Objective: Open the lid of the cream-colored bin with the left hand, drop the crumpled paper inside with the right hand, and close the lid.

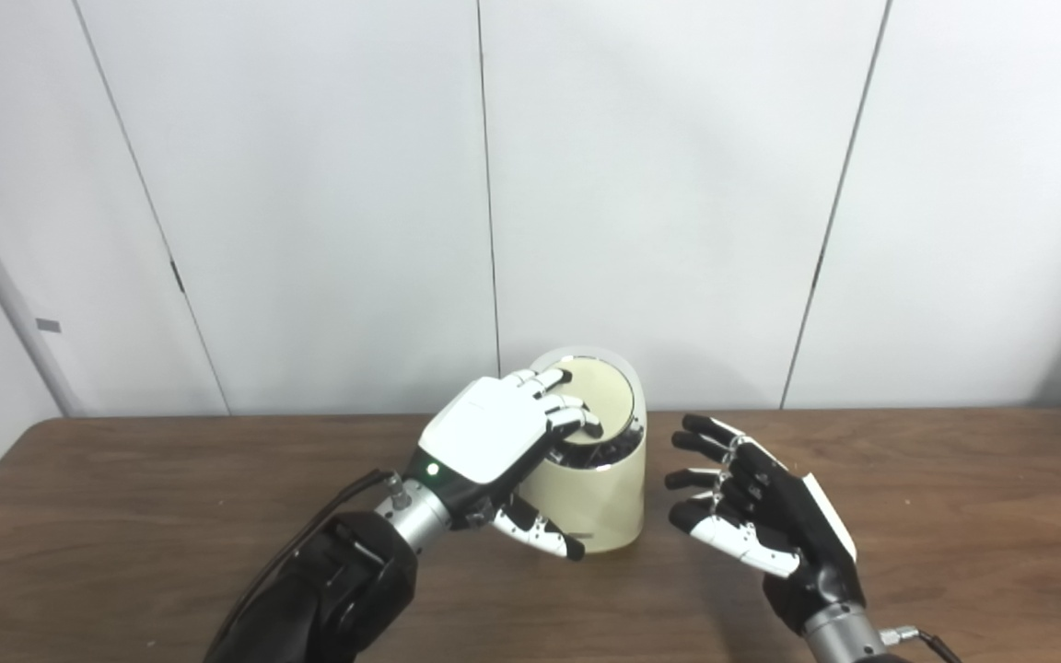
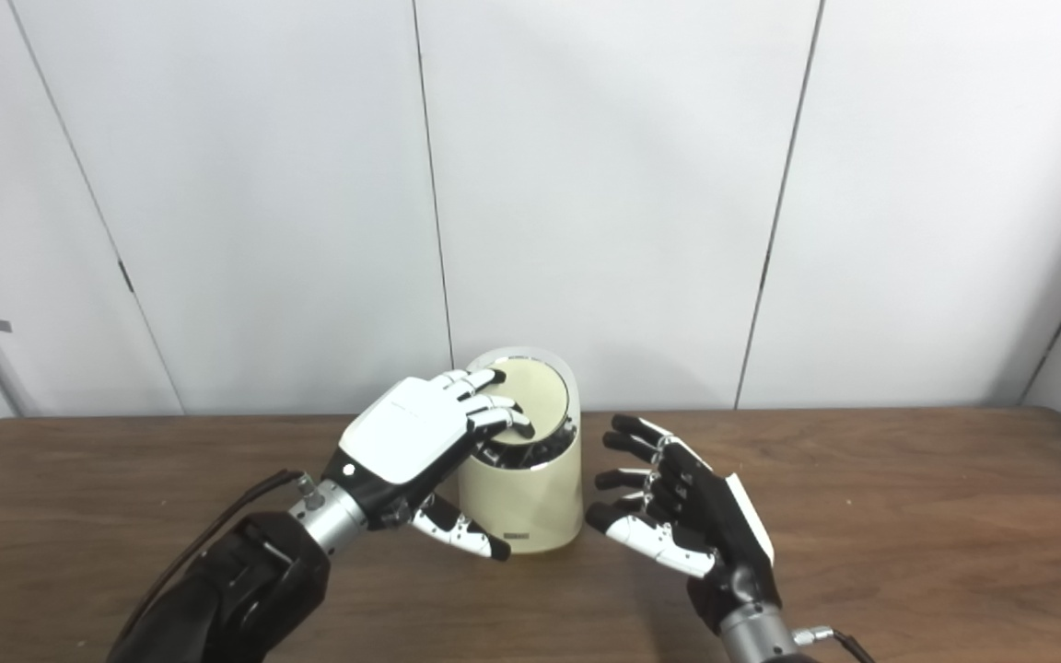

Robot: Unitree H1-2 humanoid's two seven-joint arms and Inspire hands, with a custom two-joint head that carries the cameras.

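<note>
The cream-colored bin (image 1: 600,502) stands on the table's middle, close to the wall. Its round lid (image 1: 606,391) sits tilted, with a dark gap showing under its near edge. My left hand (image 1: 494,428) lies over the bin from the left, its fingers (image 1: 567,410) bent onto the lid and its thumb spread down against the bin's front wall; it clasps nothing. To the right of the bin, a little apart from it, my right hand (image 1: 761,506) is open with the palm facing the bin and nothing in it. No crumpled paper is in view.
The brown wooden table (image 1: 125,516) runs across the whole view. A white panelled wall (image 1: 659,184) stands right behind the bin.
</note>
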